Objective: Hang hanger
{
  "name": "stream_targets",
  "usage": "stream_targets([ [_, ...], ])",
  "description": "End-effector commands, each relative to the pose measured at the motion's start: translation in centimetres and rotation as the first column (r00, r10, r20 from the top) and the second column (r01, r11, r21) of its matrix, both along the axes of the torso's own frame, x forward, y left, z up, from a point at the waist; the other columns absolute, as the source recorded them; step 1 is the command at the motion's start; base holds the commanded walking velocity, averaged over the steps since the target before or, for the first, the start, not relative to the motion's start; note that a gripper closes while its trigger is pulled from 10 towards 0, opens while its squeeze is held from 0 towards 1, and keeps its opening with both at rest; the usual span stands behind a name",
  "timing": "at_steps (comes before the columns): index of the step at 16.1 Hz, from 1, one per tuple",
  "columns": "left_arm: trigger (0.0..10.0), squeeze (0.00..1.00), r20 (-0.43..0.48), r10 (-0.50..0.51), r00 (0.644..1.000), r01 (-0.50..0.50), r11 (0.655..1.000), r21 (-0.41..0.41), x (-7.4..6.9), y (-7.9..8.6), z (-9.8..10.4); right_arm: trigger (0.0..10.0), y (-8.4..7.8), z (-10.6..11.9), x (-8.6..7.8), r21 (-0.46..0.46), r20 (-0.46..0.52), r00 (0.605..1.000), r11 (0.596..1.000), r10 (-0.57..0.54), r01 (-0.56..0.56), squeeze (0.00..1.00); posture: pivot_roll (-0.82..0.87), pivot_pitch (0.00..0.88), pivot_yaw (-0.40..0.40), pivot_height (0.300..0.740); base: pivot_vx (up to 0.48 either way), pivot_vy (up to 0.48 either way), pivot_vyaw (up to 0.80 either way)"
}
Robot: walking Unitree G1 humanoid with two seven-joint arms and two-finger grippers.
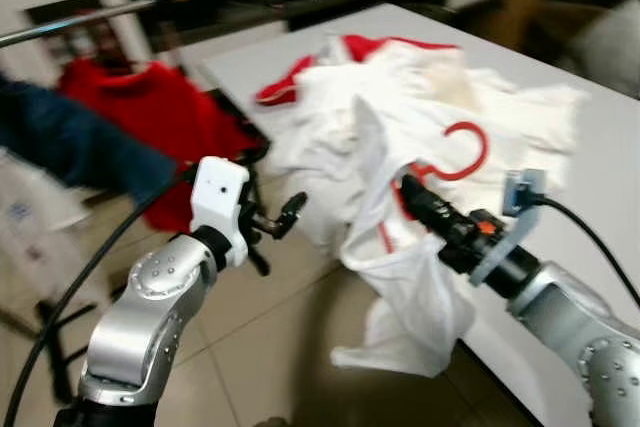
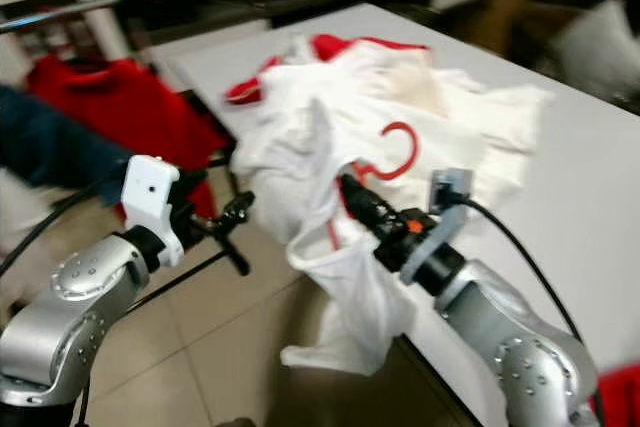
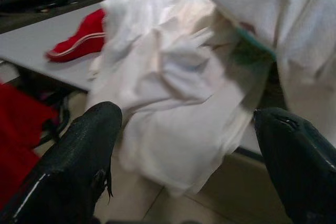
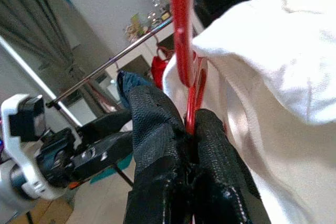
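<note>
A: Starting left of the pale grey tabletop [image 1: 600, 147], what's there?

B: A thin metal clothes rail [image 1: 80, 22] carrying a red garment [image 1: 150, 107]. Nearer the tabletop's edge, the left end effector [image 1: 275, 232] hangs over the floor, fingers spread wide, holding nothing.

A: And the hanger?

B: The red plastic hanger [image 1: 465, 152] sits inside a white cloth shirt [image 1: 400, 277] trailing off the tabletop's edge. The right end effector [image 4: 190, 129] is clamped on its neck below the hook.

A: Handling?

B: Stiff, light, probably slick; the shirt is limp and may drag. The neck looks the soundest hold.
</note>
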State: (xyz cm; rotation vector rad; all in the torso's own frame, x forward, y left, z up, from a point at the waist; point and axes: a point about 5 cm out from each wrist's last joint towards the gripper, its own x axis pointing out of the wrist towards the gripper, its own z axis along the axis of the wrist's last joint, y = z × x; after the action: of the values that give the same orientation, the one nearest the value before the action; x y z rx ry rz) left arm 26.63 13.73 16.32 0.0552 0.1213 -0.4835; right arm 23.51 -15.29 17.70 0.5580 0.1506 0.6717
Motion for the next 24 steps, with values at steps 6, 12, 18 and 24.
stream_targets([
  [6, 10.0, 0.21, 0.008, 0.003, 1.0, -0.003, 1.0, 0.003, 0.1, 0.1, 0.3, 10.0, 0.9, 0.6, -0.8, 0.017, 0.037, 0.998, 0.998, 0.057, -0.058, 0.0, -0.12, 0.0, 0.043, 0.719, 0.0, 0.0, 0.8],
  [12, 10.0, 0.0, -0.021, -0.002, 1.0, 0.001, 1.0, -0.019, -0.1, 0.1, 0.1, 10.0, 0.9, 0.5, -1.0, 0.014, 0.026, 0.998, 0.999, 0.051, -0.051, 0.0, -0.12, 0.0, 0.05, 0.719, 0.0, 0.0, 0.8],
  [18, 10.0, 0.0, -0.034, 0.007, 0.999, -0.008, 1.0, -0.021, -0.2, 0.1, -0.1, 10.0, 1.3, 0.2, -0.6, -0.027, 0.021, 0.997, 0.997, 0.069, -0.068, 0.0, -0.12, 0.0, 0.039, 0.719, 0.0, 0.289, 0.19],
  [24, 10.0, 0.0, -0.036, 0.009, 0.999, -0.01, 1.0, -0.021, -0.2, 0.0, -0.1, 10.0, 1.3, -0.3, -0.2, -0.063, 0.006, 0.997, 0.995, 0.074, -0.074, 0.0, -0.12, 0.0, 0.036, 0.719, 0.0, 0.306, 0.0],
])
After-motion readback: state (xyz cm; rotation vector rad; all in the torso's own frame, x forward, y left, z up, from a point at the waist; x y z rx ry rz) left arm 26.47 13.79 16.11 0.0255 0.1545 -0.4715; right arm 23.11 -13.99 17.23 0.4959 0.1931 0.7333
